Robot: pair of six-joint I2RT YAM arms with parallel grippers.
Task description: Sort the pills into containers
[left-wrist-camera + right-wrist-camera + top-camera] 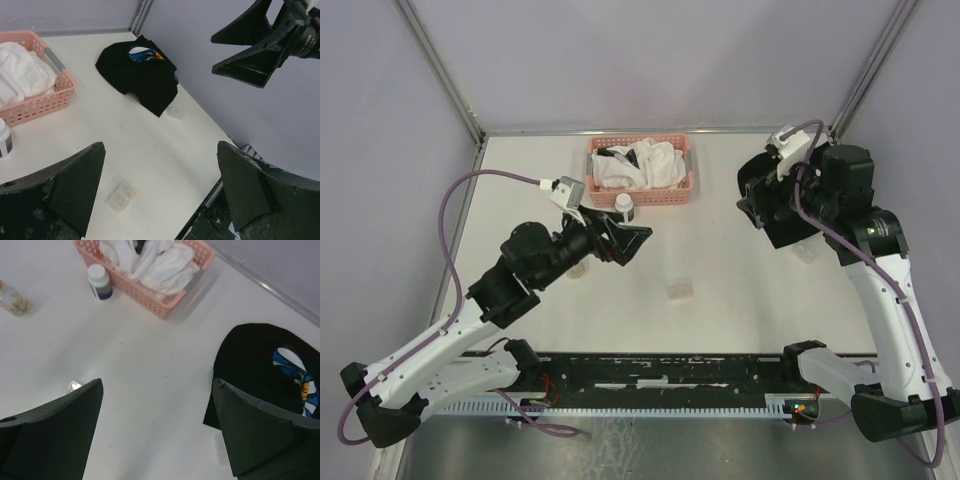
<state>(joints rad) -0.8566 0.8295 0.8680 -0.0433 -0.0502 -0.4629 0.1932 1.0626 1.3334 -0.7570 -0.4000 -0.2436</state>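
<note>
One clear box lies on the white table, in the middle of the top view. Left gripper is up and left of it, right gripper up and right. Both are wide open and hold nothing. Pink basket sits at the top middle, with a bottle just beside it.

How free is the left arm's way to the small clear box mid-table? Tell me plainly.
Probably yes, it is free. The clear box lies alone on the table just ahead of the left fingers, which stand wide open; nothing sits between. The pink basket stands well aside.
</note>
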